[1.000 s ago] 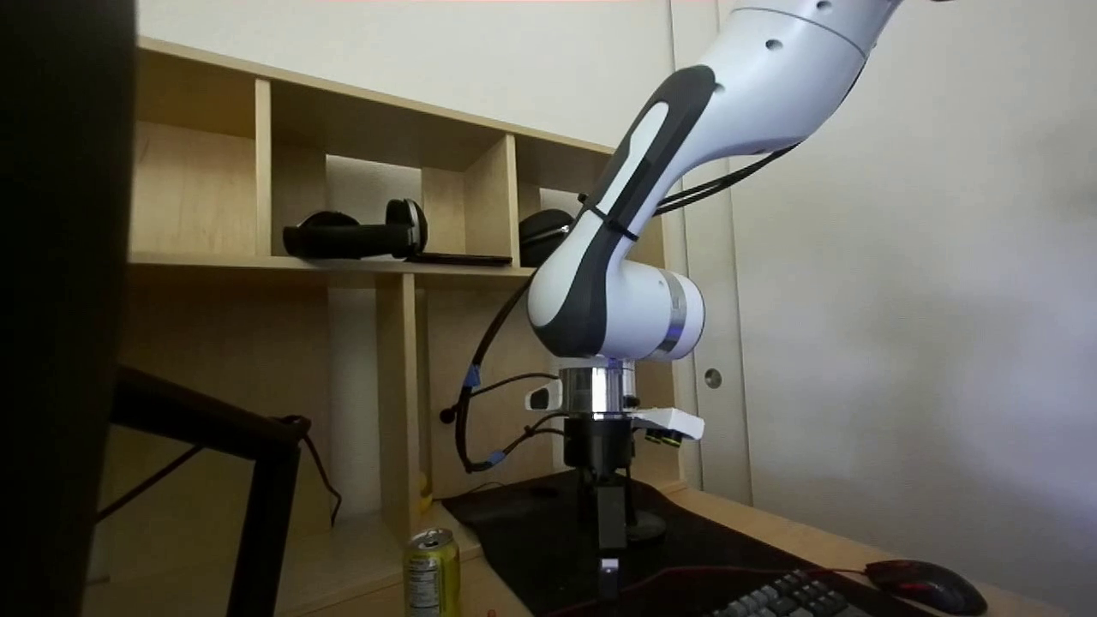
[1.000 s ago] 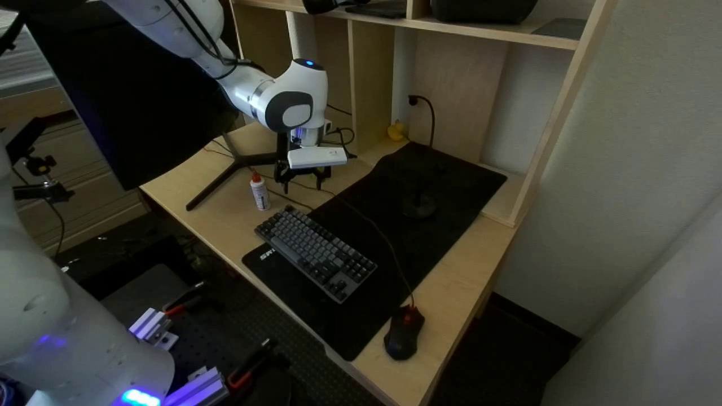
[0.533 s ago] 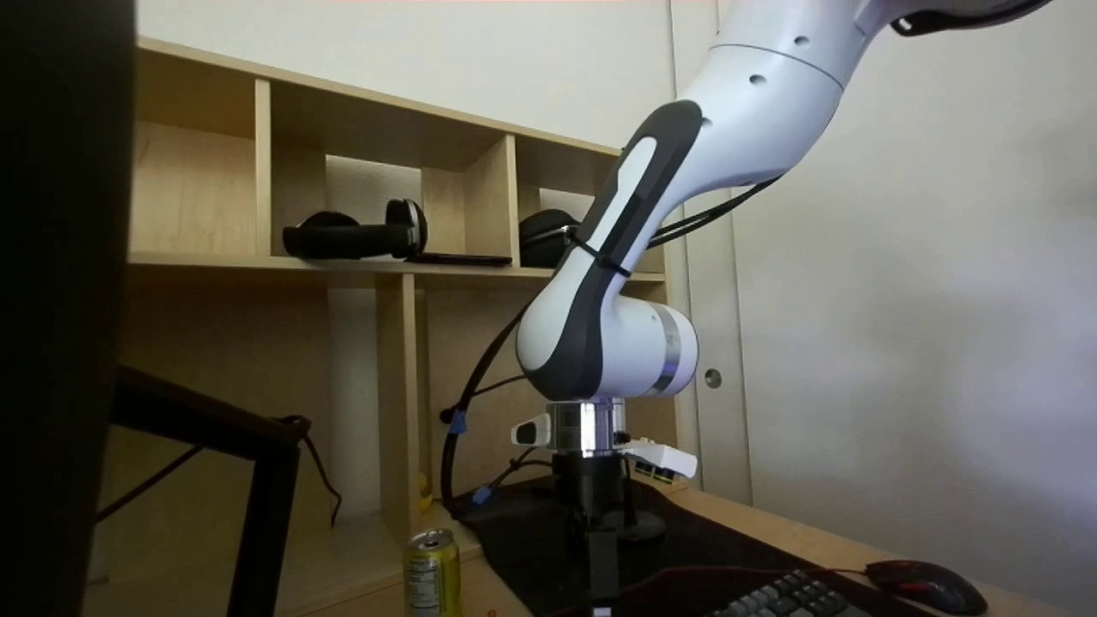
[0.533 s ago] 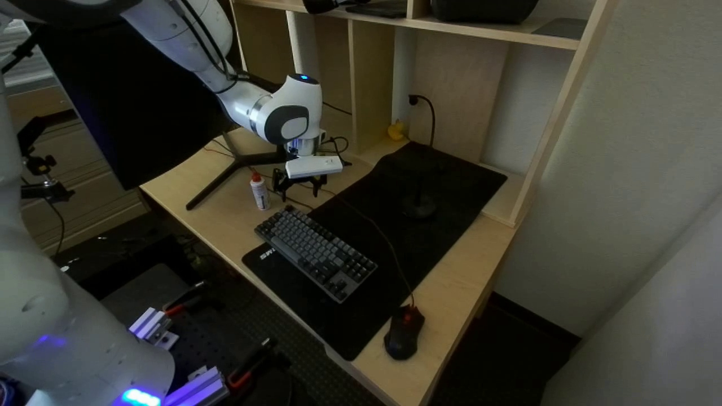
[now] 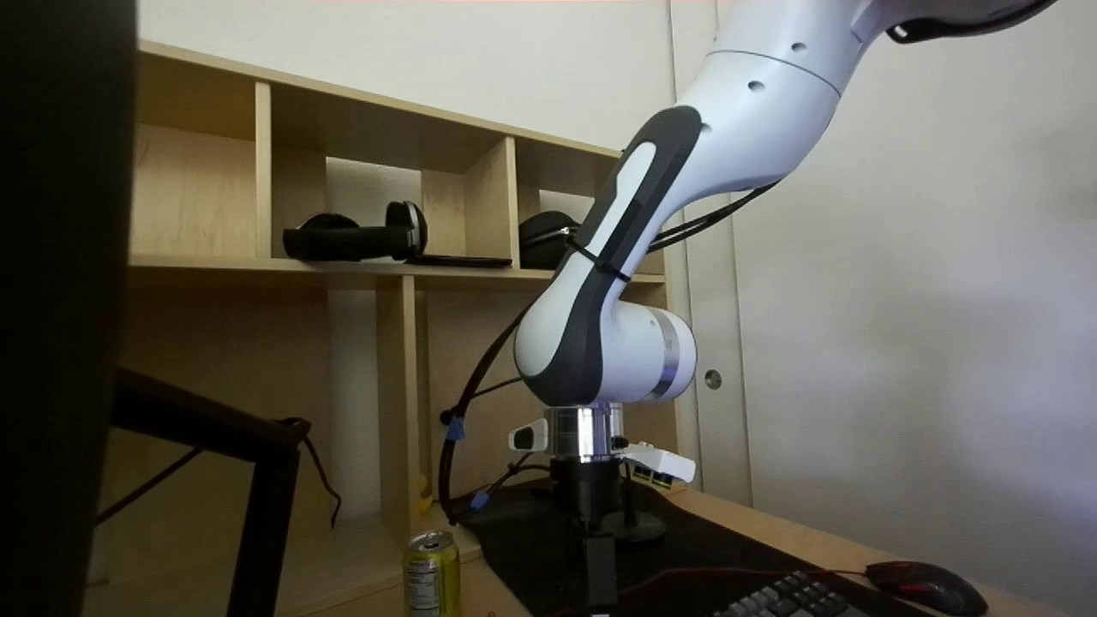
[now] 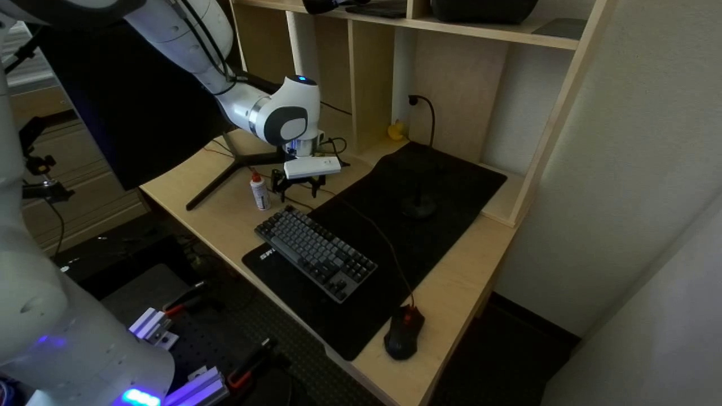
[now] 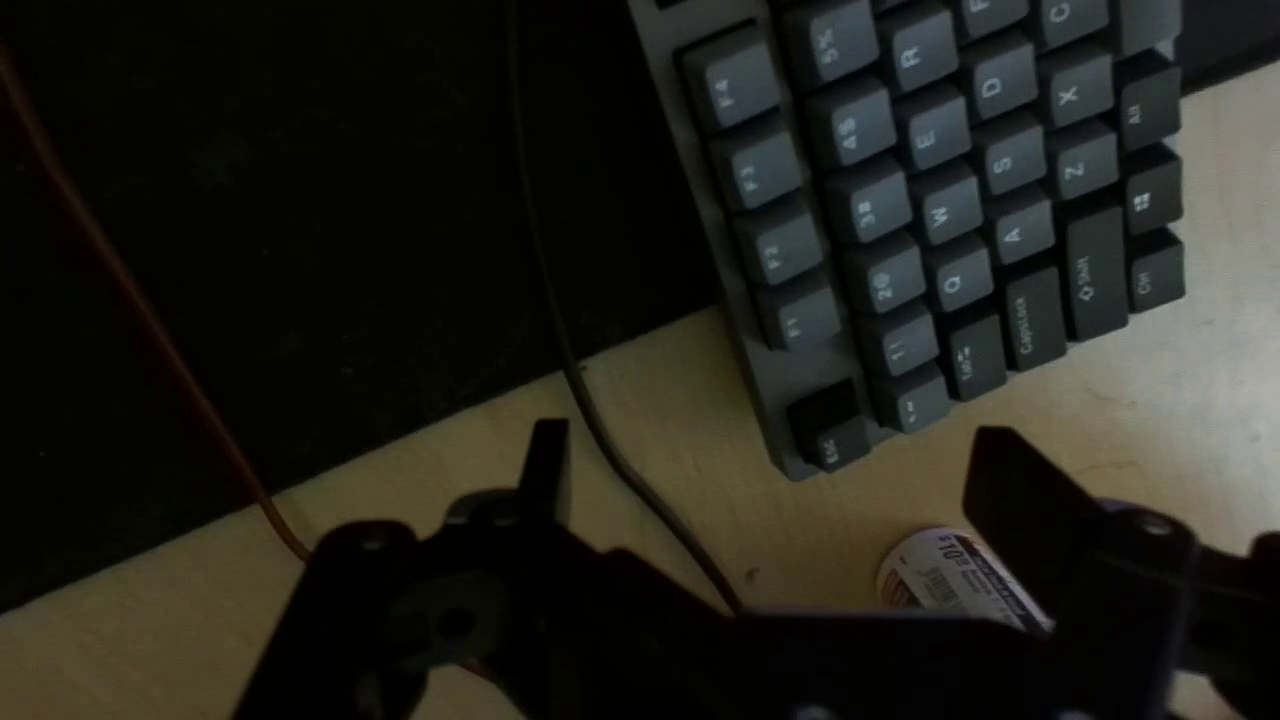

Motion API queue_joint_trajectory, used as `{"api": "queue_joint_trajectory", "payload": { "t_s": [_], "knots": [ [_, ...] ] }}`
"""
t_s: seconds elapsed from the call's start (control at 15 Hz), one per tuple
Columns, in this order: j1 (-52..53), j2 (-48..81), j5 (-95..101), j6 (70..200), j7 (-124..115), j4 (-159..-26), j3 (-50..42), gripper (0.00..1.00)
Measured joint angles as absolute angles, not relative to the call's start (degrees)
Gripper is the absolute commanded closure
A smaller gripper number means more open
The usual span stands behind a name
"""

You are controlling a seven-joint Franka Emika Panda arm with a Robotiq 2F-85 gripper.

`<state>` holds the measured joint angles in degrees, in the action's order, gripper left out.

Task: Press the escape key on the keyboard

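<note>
Keyboard (image 7: pixel 935 200), long axis steep in wrist view, Esc key (image 7: pixel 835 432) lowermost.

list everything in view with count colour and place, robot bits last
keyboard: 1, grey-black, partly on mat
escape key: 1, black, keyboard corner
mat: 1, black, on desk
mouse: 1, black with red, beside mat
bottle: 1, white and red, near keyboard
can: 1, yellow, near shelf unit
duck: 1, yellow, by shelf unit
gooseneck stand: 1, black, on mat
headphones: 1, black, in shelf unit
case: 1, black, in shelf unit
monitor: 1, black, on desk
cables: several, dark or reddish, on mat and desk
shelf unit: 1, pale wood, on desk
desk: 1, pale wood, under mat
robot arm: 1, white and black, over desk
wrist camera: 1, white, on robot arm
claw: 1, black, open, over desk near escape key
</note>
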<state>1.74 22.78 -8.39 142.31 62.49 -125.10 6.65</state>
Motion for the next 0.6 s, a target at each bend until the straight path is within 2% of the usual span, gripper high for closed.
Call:
{"api": "queue_joint_trajectory", "payload": {
  "t_s": [0.6],
  "knots": [
    [1.58, 22.78, -7.84, 142.84, 61.04, -125.10, 7.17, 0.00]
  ]
}}
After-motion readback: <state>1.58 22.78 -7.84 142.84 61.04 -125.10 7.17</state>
